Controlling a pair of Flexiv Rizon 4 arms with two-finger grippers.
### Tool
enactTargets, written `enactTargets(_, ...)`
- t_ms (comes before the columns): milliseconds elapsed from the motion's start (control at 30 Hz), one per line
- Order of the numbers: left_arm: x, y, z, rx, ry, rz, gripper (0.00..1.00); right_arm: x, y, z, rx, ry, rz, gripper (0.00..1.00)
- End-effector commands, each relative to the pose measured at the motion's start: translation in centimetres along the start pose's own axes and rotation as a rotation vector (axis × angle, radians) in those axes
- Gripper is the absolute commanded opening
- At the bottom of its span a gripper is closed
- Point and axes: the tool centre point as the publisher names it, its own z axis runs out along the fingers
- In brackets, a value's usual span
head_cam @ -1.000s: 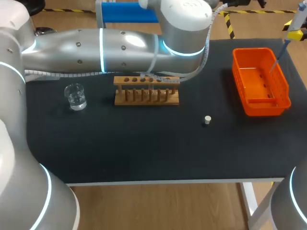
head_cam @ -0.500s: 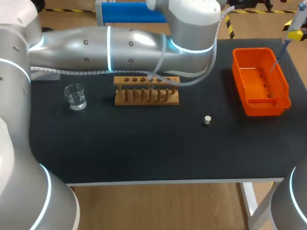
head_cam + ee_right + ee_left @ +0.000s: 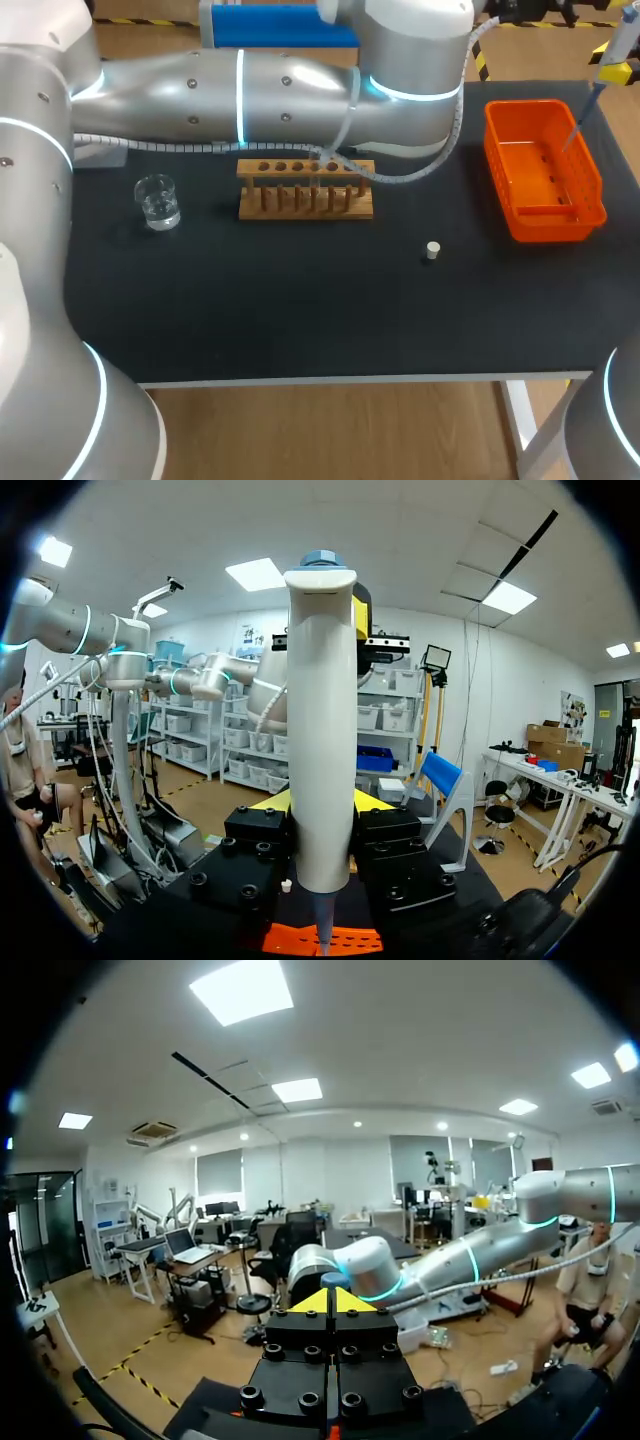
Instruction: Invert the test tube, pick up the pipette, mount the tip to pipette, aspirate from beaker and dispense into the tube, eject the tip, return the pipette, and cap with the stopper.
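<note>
We are clamping the pipette (image 3: 320, 680) upright in our right gripper (image 3: 320, 802), its tip pointing down over the orange bin (image 3: 545, 225); our left gripper (image 3: 334, 1301) is pinching closed.

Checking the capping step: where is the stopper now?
Head view: the stopper lies right of middle on the table, between the wooden rack and orange basket.

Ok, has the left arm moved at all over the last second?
Yes. In the head view the left arm has slid to the right above the wooden rack, and its big joint is now nearer the orange bin.
</note>
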Motion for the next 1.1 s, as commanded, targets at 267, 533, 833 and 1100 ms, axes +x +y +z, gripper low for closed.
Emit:
enactTargets(267, 0.5, 0.7, 1.0, 0.13, 0.0, -0.009, 0.0, -0.1, 0.0, -0.2, 0.002, 0.005, 0.0, 0.0)
enactTargets(533, 0.8, 1.0, 1.3, 0.13, 0.009, -0.015, 0.0, -0.1, 0.0, -0.2, 0.002, 0.005, 0.0, 0.0)
enactTargets(833, 0.8, 1.1, 1.7, 0.125, 0.022, -0.021, 0.0, -0.1, 0.0, -0.2, 0.002, 0.005, 0.0, 0.0)
enactTargets(1100, 0.7, 1.6, 1.6, 0.109, 0.014, -0.029, 0.0, -0.1, 0.0, -0.2, 0.002, 0.005, 0.0, 0.0)
